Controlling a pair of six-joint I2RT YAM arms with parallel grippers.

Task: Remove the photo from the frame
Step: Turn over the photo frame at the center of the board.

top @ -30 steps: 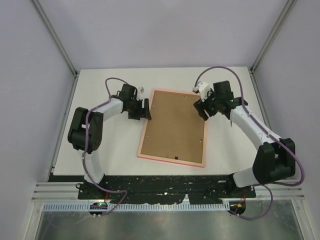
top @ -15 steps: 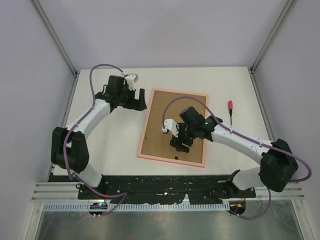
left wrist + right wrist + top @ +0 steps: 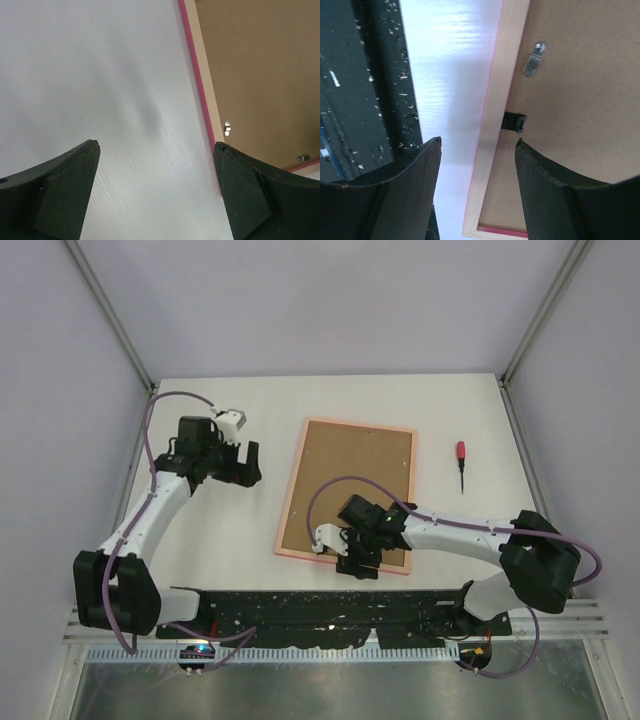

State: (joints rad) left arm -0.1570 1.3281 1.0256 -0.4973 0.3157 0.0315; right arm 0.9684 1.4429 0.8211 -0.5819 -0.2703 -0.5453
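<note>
The pink frame lies face down on the white table, with its brown backing board up. The photo is hidden beneath that board. My left gripper stands open over bare table, left of the frame's far left part. In the left wrist view the gripper holds nothing, and the frame's pink edge runs past its right finger. My right gripper hovers open at the frame's near edge. The right wrist view shows the right gripper straddling the pale rim without touching it.
A red-handled screwdriver lies on the table right of the frame. A metal turn clip and a black tab sit on the backing board. The black base plate borders the table's near edge.
My left arm pulled back left from the frame's edge and opened wider. My right arm swung from the frame's far right side across the board to its near edge, uncovering the screwdriver.
</note>
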